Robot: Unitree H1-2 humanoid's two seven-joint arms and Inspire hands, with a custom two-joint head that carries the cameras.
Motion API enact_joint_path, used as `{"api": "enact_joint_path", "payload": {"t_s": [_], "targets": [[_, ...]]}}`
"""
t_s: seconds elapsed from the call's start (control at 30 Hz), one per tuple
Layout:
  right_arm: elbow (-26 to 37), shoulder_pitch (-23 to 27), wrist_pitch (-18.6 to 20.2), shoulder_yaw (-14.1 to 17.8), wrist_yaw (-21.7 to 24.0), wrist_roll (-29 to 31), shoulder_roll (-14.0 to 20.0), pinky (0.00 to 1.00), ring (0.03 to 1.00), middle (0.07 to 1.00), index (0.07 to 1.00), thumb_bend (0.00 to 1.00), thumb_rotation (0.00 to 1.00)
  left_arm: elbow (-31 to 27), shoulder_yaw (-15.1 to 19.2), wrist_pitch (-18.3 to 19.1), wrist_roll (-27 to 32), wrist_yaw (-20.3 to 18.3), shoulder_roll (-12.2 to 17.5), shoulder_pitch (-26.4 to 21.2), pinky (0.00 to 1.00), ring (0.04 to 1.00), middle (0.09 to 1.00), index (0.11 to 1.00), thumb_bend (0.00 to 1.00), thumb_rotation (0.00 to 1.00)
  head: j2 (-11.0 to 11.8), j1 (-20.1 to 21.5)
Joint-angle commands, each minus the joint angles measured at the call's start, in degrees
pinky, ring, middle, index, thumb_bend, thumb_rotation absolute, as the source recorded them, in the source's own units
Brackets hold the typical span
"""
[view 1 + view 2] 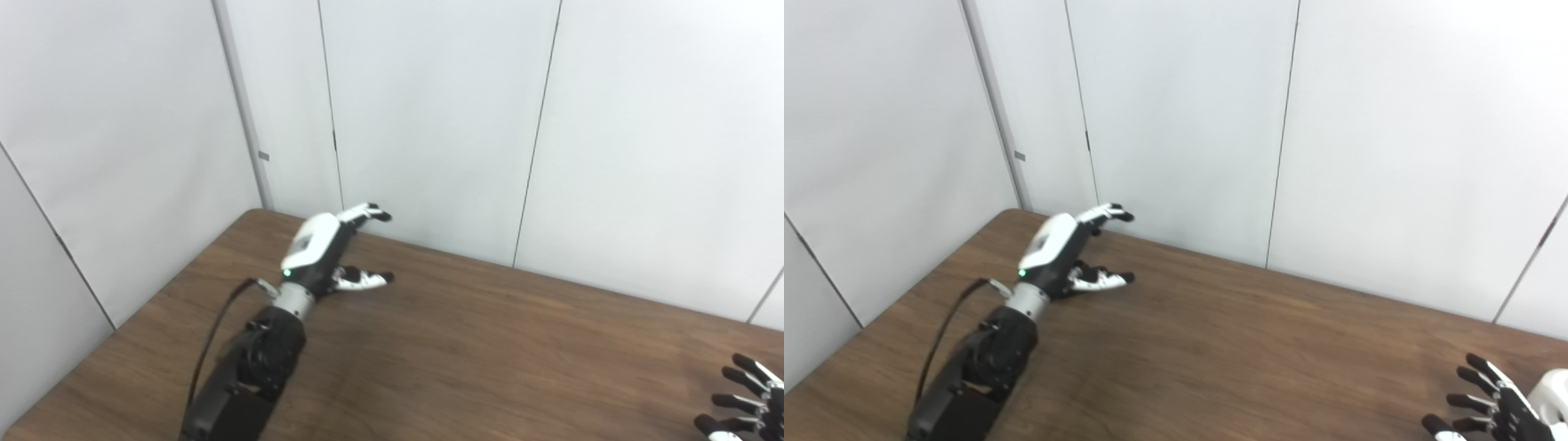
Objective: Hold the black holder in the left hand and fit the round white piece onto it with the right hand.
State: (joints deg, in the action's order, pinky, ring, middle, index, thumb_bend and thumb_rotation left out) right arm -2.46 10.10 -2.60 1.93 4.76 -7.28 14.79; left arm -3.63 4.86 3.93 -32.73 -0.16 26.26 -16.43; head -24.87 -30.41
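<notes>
- Setting, as I see it through the head cameras: a plain lab or test booth.
- Brown wood-grain table (490, 343) set into a corner.
- White panel walls (429, 110) with dark vertical seams on 2 sides.

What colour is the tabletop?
Dark brown wood grain on the tabletop, clearest in the right eye view.
</notes>
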Motion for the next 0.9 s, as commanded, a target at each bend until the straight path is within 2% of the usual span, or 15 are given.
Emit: {"api": "enact_joint_path", "payload": {"t_s": [0.0, 0.17, 0.27, 0.43, 0.5, 0.63, 0.73, 0.87], "targets": [[1.52, 1.95, -1.76, 0.47, -0.45, 0.17, 0.72, 0.54, 0.697, 0.835, 0.876, 0.55, 0.36, -1.59, 1.49, 0.87, -1.66, 2.26, 2.21, -2.39, 0.75, 0.91, 0.903, 0.777, 0.74, 0.09, -0.01, -0.07], [1.52, 2.02, -1.75, 0.49, -0.63, -0.07, 0.7, 0.54, 0.691, 0.831, 0.875, 0.56, 0.37, 0.08, 2.52, 2.8, -6.46, 5.44, 3.93, -2.19, 0.86, 0.988, 0.931, 0.768, 0.77, 0.14, 0.19, -0.19], [0.77, 2.23, -3.12, 0.48, -0.48, 0.17, 0.95, 0.53, 0.687, 0.833, 0.877, 0.56, 0.38, 0.95, 2.79, 4.44, -7.93, 5.59, 4.82, -1.91, 0.9, 0.999, 0.956, 0.787, 0.78, 0.16, 0.28, -0.28], [1.05, 2.41, -2.8, 0.38, -0.7, -0.44, 1.07, 0.54, 0.68, 0.829, 0.876, 0.56, 0.4, 3.44, 2.75, 7.41, -7.47, 4.23, 5.68, -1.44, 0.84, 1.0, 0.963, 0.796, 0.82, 0.21, 0.24, -0.09], [1.15, 2.47, -2.69, 0.41, -0.72, -0.48, 1.03, 0.53, 0.675, 0.826, 0.874, 0.55, 0.38, 4.47, 2.75, 8.67, -6.87, 3.75, 5.68, -1.33, 0.85, 1.0, 0.974, 0.818, 0.85, 0.24, 0.23, -0.16], [1.43, 2.64, -2.21, 0.4, -0.51, -0.32, 0.89, 0.52, 0.671, 0.823, 0.873, 0.55, 0.39, 8.33, 1.33, 8.93, -6.95, 3.8, 5.76, -1.25, 0.95, 1.0, 0.997, 0.863, 0.86, 0.28, 0.06, -0.13], [1.34, 2.74, -2.28, 0.39, -0.46, -0.26, 0.91, 0.52, 0.67, 0.82, 0.87, 0.55, 0.4, 9.93, 0.79, 10.05, -7.1, 3.91, 5.45, -1.47, 0.93, 1.0, 1.0, 0.873, 0.9, 0.32, -0.15, -0.19], [0.96, 2.87, -2.56, 0.49, -0.49, 0.0, 0.86, 0.51, 0.659, 0.813, 0.865, 0.55, 0.4, 12.41, -0.09, 11.36, -7.33, 4.47, 5.44, -1.83, 0.93, 1.0, 1.0, 0.884, 0.91, 0.41, -0.13, -0.21]]}}
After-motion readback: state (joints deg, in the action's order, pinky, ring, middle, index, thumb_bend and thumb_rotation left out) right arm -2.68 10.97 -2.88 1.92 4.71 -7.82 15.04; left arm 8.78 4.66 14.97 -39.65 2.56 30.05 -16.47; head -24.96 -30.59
